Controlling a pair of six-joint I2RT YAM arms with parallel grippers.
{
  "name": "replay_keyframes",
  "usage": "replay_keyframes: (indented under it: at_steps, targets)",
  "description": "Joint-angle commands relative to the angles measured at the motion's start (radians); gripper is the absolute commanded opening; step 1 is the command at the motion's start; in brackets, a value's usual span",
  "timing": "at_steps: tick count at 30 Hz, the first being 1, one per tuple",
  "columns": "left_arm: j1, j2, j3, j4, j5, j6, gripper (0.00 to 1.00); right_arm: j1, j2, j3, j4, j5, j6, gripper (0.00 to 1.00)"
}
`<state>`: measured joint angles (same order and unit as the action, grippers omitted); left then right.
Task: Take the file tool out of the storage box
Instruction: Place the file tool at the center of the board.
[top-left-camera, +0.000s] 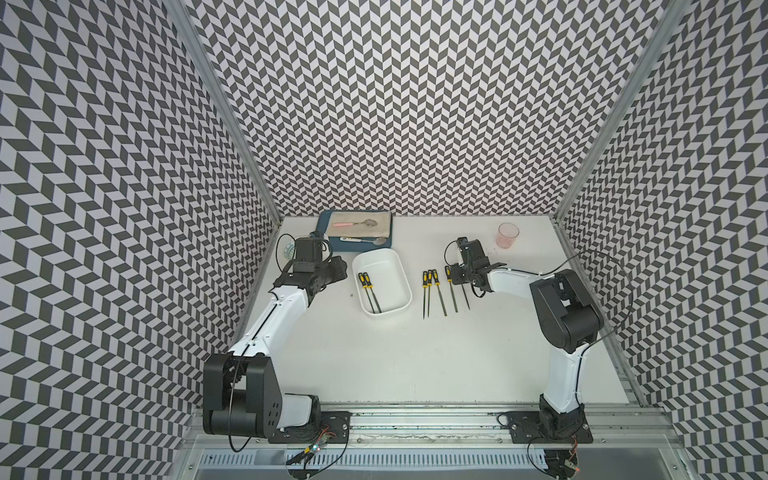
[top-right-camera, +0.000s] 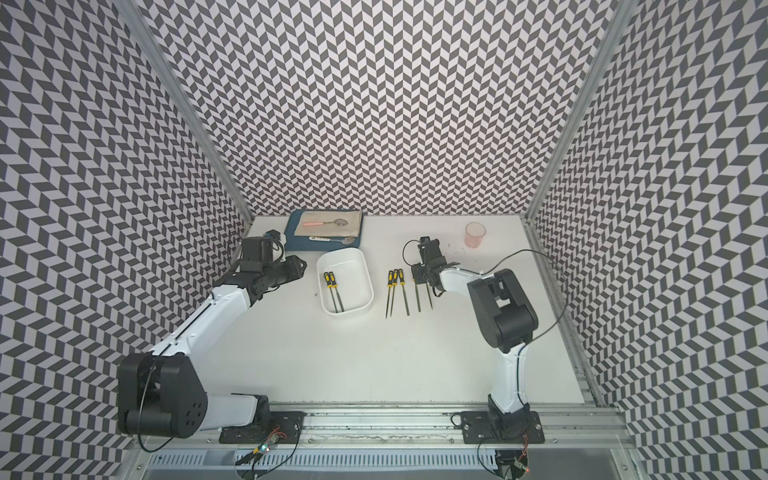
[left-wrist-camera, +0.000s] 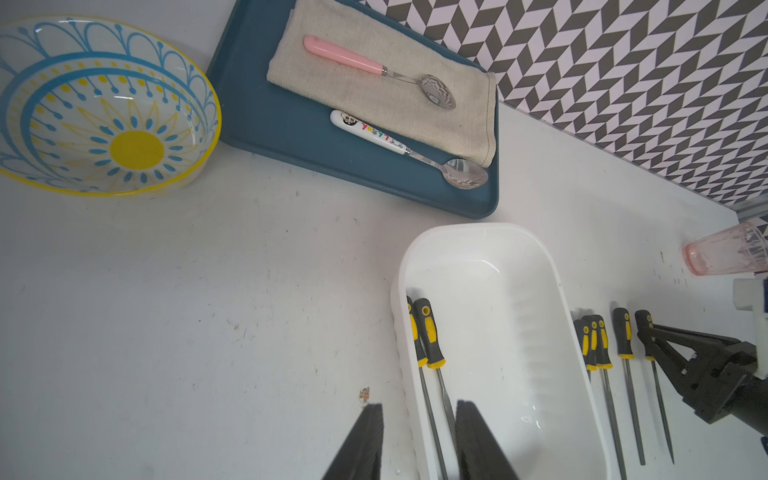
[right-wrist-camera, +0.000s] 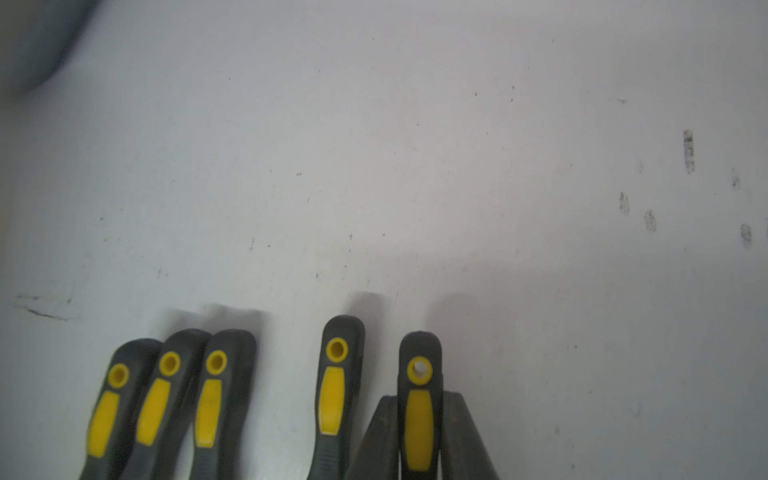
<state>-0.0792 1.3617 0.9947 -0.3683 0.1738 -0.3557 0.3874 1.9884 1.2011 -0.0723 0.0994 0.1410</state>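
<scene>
The white storage box (top-left-camera: 388, 278) (top-right-camera: 353, 272) (left-wrist-camera: 498, 291) sits left of the table's middle, with two yellow-and-black file tools (top-left-camera: 368, 286) (top-right-camera: 332, 286) (left-wrist-camera: 430, 345) along its left wall. Right of it, several files (top-left-camera: 430, 282) (top-right-camera: 395, 282) (right-wrist-camera: 166, 395) lie in a row on the table. My right gripper (top-left-camera: 459, 276) (top-right-camera: 422, 274) (right-wrist-camera: 419, 399) is shut on the handle of the rightmost file (right-wrist-camera: 419, 419) (left-wrist-camera: 644, 322), which lies down at table level. My left gripper (top-left-camera: 343, 266) (top-right-camera: 303, 264) (left-wrist-camera: 419, 405) hangs open and holds nothing, above the box's left wall.
Behind the box lies a dark blue tray (top-left-camera: 328, 245) (left-wrist-camera: 257, 116) with a cloth and two spoons. A patterned bowl (top-left-camera: 286, 251) (left-wrist-camera: 108, 108) stands at the far left, partly behind my left arm. A pink cup (top-left-camera: 508, 235) (left-wrist-camera: 723, 249) stands at the back right.
</scene>
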Motion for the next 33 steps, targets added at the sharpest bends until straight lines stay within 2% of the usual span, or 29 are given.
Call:
replay_keyframes:
  at_steps: [1, 6, 11, 14, 17, 20, 32, 33]
  targets:
    - [-0.009, 0.008, 0.016, -0.009, -0.011, 0.014, 0.35, -0.007, 0.029, -0.002, 0.048, 0.002, 0.003, 0.19]
    - [-0.01, 0.007, 0.016, -0.011, -0.014, 0.016, 0.35, -0.007, 0.041, 0.004, 0.047, -0.004, 0.003, 0.19]
    - [-0.01, 0.007, 0.016, -0.012, -0.015, 0.016, 0.35, -0.007, 0.043, 0.006, 0.042, 0.0, 0.001, 0.25]
    - [-0.011, 0.009, 0.016, -0.011, -0.015, 0.016, 0.35, -0.007, 0.036, 0.006, 0.042, 0.0, 0.001, 0.33]
    - [-0.011, 0.008, 0.016, -0.012, -0.017, 0.016, 0.35, -0.008, 0.03, 0.008, 0.04, 0.005, 0.0, 0.46]
    - [-0.012, 0.007, 0.016, -0.012, -0.02, 0.016, 0.35, -0.009, 0.027, 0.015, 0.032, 0.013, -0.002, 0.51]
    - [-0.016, 0.009, 0.016, -0.015, -0.027, 0.017, 0.35, -0.01, -0.043, 0.053, -0.012, 0.014, -0.002, 0.52]
    - [-0.017, 0.009, 0.016, -0.016, -0.026, 0.016, 0.35, -0.01, -0.052, 0.062, -0.024, 0.047, -0.006, 0.55]
